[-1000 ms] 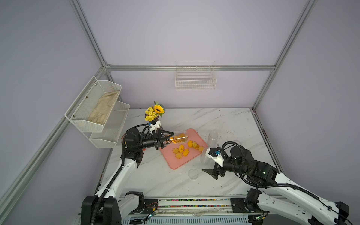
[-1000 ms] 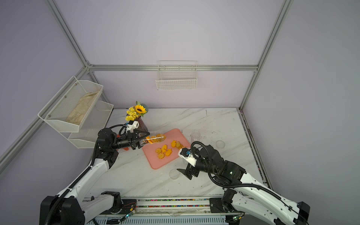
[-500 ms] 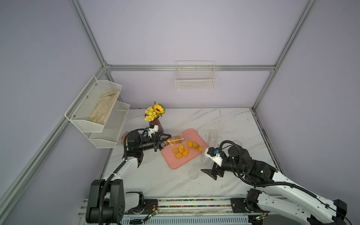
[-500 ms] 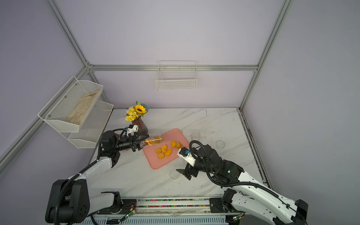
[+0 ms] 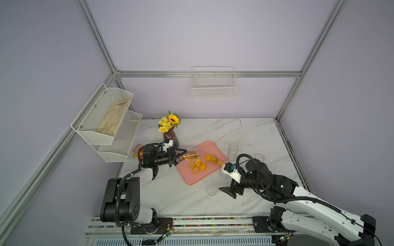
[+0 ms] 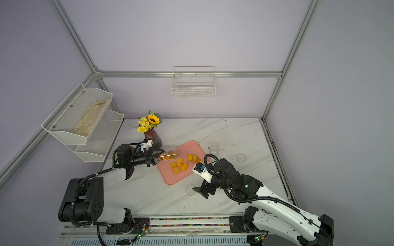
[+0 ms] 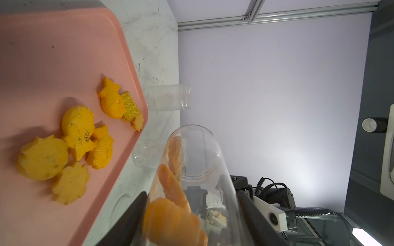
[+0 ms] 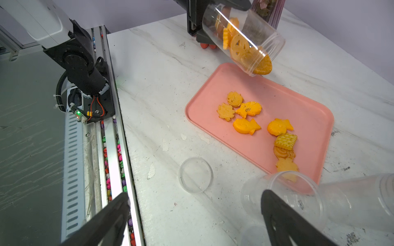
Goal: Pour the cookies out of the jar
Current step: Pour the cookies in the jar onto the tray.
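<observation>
With left gripper [image 5: 180, 157] clamped shut on the jar [image 5: 193, 156] near its base, tip the mouth lower over the tray [image 5: 193, 179] just ahead to slide the cookies [image 8: 236, 44] inside out, leaving right gripper [image 5: 230, 192] wide open and empty, well aside.

Clear jar [image 8: 243, 40] tilted, mouth down over pink tray [image 8: 277, 95].
Orange cookies [image 8: 246, 126] partly spilled there, several left inside.

Left gripper [image 5: 180, 157], mid-frame, reaches level and clamps the jar [image 5: 193, 156]; right gripper [image 5: 228, 191], lower right, hangs wide open.
</observation>
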Robot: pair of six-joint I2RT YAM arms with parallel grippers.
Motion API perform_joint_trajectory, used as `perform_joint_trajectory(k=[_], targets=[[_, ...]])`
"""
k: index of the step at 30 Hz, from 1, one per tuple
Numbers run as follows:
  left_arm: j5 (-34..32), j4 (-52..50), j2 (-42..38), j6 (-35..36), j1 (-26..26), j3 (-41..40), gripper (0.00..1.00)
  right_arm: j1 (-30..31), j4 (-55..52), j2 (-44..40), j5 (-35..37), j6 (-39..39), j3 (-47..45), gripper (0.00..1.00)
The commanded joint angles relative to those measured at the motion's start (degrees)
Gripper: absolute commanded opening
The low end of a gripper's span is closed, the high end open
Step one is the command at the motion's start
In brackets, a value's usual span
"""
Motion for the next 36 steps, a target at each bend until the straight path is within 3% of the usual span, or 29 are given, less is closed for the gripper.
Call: perform_joint_trajectory(k=[1,21,30,36], targets=[[-0.5,3.5,1.7,3.7,0.8,-0.8,0.57,-0.2,0.0,0.0,-0.8,0.4,-0.7,0.97],[-4.5,3.6,13.9,9.4,4.9,0.7,0.57,-0.4,0.7,-0.7,0.2,0.7,-3.0,0.97],[-6.7,-6.2,13.8,16.0,6.8,2.5,0.57,-0.5,1.7,0.1,0.4,0.7,-3.5,0.97],[-9.2,-18.8,12.0,24.2,7.0,4.8,0.58,-0.5,2.9,1.3,0.1,0.7,-3.7,0.97]])
